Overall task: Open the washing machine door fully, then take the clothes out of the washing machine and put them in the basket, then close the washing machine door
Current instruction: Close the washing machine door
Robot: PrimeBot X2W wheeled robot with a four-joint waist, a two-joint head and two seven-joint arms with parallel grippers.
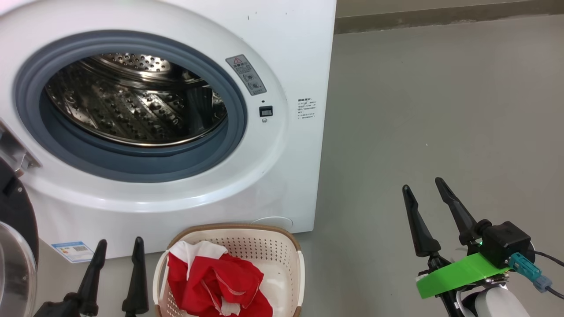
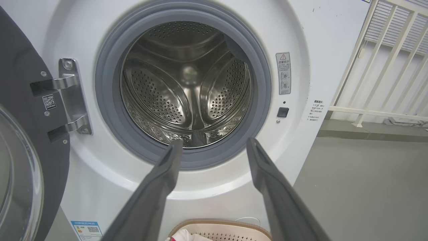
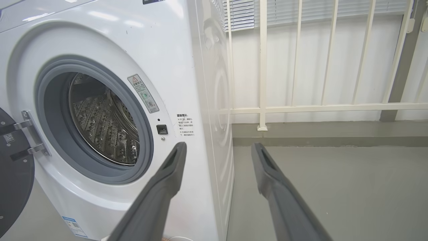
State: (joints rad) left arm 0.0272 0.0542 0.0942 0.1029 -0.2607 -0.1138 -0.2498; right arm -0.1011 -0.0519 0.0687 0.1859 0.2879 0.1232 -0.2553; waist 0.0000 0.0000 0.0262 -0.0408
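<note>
A: Grip state?
B: Both are hanging wide open, holding nothing: left claw (image 1: 120, 240), right claw (image 1: 421, 183).
A: Task items?
B: Bright red fabric clothes (image 1: 216, 281) are lying in the cream perforated plastic basket (image 1: 238, 226) before the big white washing machine (image 1: 286, 44); its black-ringed round glass door (image 1: 17, 211) is standing open.

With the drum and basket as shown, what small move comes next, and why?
Probably move the open left gripper toward the washing machine door to start pushing it shut: the drum looks empty and the clothes lie in the basket.
</note>
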